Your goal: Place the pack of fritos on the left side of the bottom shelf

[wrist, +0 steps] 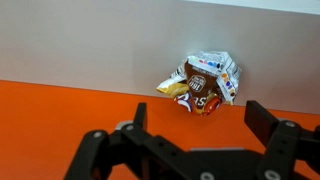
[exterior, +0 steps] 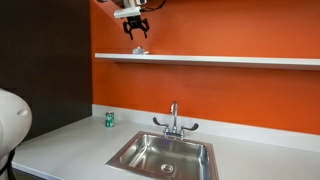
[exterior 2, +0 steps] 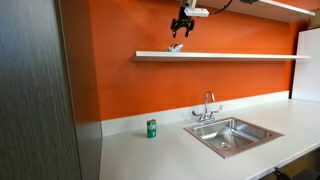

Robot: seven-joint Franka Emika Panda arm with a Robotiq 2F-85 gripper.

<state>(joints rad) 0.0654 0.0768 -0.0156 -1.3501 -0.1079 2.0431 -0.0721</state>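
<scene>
The pack of fritos [wrist: 200, 82] is a crinkled whitish packet with orange and brown print. It lies on the bottom shelf [exterior: 220, 60], a long white board on the orange wall, near its left end [exterior: 140, 50]. It also shows in an exterior view [exterior 2: 176, 47] as a small pale lump on the shelf [exterior 2: 240, 56]. My gripper [exterior: 136, 30] hangs just above the packet, also seen in an exterior view [exterior 2: 182, 28]. In the wrist view the gripper [wrist: 195, 120] is open and empty, its fingers apart and clear of the packet.
A steel sink [exterior: 165, 155] with a faucet [exterior: 174, 120] is set in the white counter [exterior 2: 150, 155]. A small green can [exterior: 110, 119] stands on the counter by the wall, also in an exterior view [exterior 2: 152, 128]. A higher white board [exterior 2: 290, 6] sits above.
</scene>
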